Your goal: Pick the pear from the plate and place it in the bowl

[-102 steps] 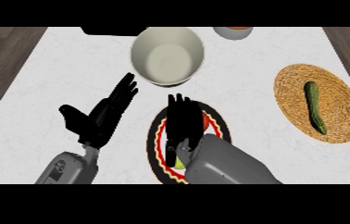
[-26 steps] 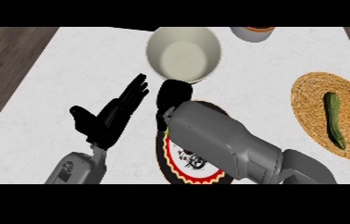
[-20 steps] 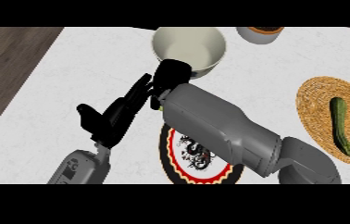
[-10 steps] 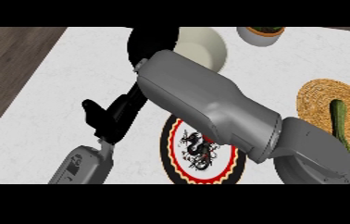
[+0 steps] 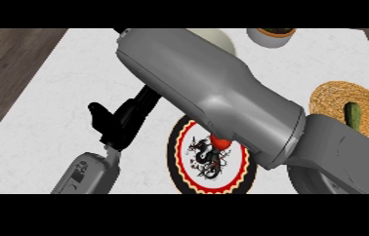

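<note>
My right forearm fills the middle of the head view and runs up to the picture's top; its hand does not show. A cream bowl peeks out behind the forearm at the top. The round plate, with a red, yellow and black rim and a dark dragon pattern, lies below the forearm. No pear shows on its visible part or anywhere else. My left hand rests open to the left of the plate, its fingers pointing up and partly hidden under the right forearm.
A small potted plant stands at the top right. A woven mat with a green cucumber lies at the right edge. The counter ends at the left, where dark wood floor shows.
My right arm has swung up and left from the plate over the bowl, and its hand has left the picture. The plate now shows without the pear. The left hand has stayed put.
</note>
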`<state>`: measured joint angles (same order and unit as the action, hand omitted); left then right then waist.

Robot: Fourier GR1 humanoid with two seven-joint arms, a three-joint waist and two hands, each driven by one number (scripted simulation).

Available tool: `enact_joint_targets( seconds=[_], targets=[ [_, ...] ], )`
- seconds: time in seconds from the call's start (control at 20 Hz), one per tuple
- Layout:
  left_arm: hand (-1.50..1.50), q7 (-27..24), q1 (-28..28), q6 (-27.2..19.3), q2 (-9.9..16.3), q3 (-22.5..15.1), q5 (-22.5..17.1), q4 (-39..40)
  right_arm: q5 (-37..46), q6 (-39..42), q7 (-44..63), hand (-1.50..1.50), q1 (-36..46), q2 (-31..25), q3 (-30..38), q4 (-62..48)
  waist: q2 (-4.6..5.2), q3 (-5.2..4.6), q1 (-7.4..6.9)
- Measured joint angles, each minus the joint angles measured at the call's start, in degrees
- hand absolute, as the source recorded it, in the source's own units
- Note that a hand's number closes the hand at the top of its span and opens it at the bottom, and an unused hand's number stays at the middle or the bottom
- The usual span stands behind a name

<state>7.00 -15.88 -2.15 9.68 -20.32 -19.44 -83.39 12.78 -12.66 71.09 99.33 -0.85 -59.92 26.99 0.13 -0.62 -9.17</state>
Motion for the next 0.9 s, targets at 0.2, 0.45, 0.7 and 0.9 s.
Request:
enact_joint_targets(
  seconds=[0.2, 0.45, 0.7, 0.9],
  targets=[
    [0.00, -0.3, -0.1, 0.0, 0.2, 0.6, 0.0, 0.4, 0.5, -0.6, 0.0, 1.50, 2.4, 0.0, -0.2, -2.9, 0.26, 0.01, 0.55],
    [0.00, -0.8, 0.4, 0.2, 0.3, 1.1, -0.1, 0.3, 1.0, -1.3, -0.1, 1.50, 2.8, 0.1, -0.6, -5.9, 0.58, 0.10, 1.22],
    [0.00, -0.9, 0.6, -0.6, 0.0, 1.2, 0.3, 0.0, 1.7, -3.7, -1.3, 1.50, 1.3, 0.1, -0.4, -9.1, 0.90, 0.22, 2.13],
    [0.00, -0.3, 1.1, -0.6, 0.6, 1.8, 0.2, -1.1, 2.6, -6.1, -2.8, 1.50, -1.4, 0.2, -0.6, -11.6, 0.99, 0.32, 2.78]
  ],
)
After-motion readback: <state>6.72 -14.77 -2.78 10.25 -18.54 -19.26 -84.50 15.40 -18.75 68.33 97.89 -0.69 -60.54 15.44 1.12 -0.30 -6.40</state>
